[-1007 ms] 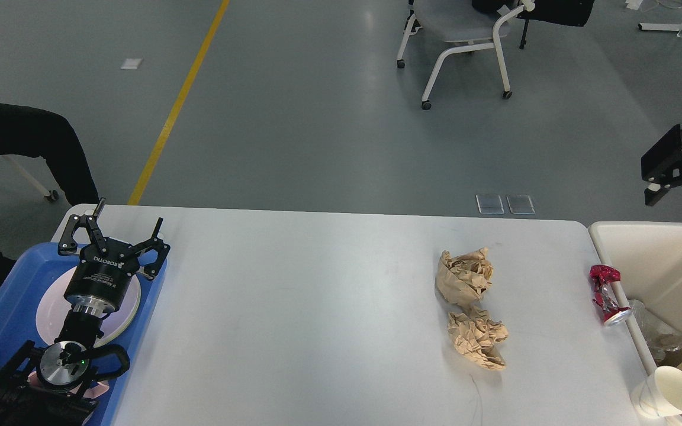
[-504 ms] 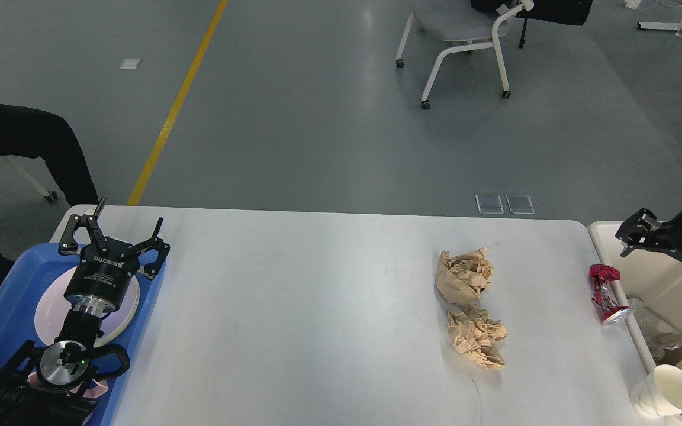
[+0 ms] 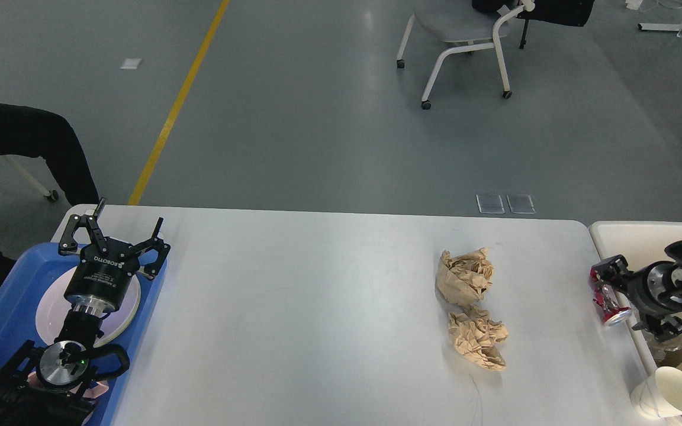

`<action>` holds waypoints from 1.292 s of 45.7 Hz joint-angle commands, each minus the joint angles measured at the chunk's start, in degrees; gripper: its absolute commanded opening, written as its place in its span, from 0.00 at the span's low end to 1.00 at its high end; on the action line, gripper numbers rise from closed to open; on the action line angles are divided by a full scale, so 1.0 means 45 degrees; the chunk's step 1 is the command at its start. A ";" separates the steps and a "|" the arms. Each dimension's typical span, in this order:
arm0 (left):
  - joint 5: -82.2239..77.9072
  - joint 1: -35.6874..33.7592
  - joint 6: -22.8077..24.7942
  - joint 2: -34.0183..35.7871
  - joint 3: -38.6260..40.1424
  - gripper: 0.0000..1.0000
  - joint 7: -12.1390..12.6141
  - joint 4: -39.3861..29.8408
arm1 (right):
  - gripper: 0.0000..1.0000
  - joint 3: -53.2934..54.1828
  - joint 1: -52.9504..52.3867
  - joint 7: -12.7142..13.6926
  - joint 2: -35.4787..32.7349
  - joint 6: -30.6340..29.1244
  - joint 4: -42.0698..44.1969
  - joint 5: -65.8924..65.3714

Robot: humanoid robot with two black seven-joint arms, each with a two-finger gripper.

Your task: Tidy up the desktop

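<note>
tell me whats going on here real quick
A two-armed robot is tidying a white desktop. Its right gripper reaches at a crushed red can near the right edge, beside a beige bin. Two crumpled paper balls lie on the desktop. The left gripper hangs open over a blue tray.

Bright, even overhead light; sharp focus

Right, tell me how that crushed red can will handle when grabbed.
The crushed red can looks dented and thin-walled, so probably light and easily deformed. Lying on its side at the desktop edge, it may roll or skid. The right gripper flanks it.
</note>
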State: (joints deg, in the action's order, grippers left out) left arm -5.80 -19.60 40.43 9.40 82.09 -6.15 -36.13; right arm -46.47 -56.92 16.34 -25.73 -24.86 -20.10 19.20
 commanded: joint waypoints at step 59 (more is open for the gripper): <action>0.0000 0.0000 0.0000 0.0000 0.0000 0.96 -0.0020 -0.0017 | 0.00 0.1011 0.1672 0.0725 0.1167 0.3123 0.1184 0.0011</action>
State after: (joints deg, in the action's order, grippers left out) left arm -5.81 -19.60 40.43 9.40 82.09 -6.18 -36.13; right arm -42.10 -49.07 19.41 -20.05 -10.90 -14.64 19.16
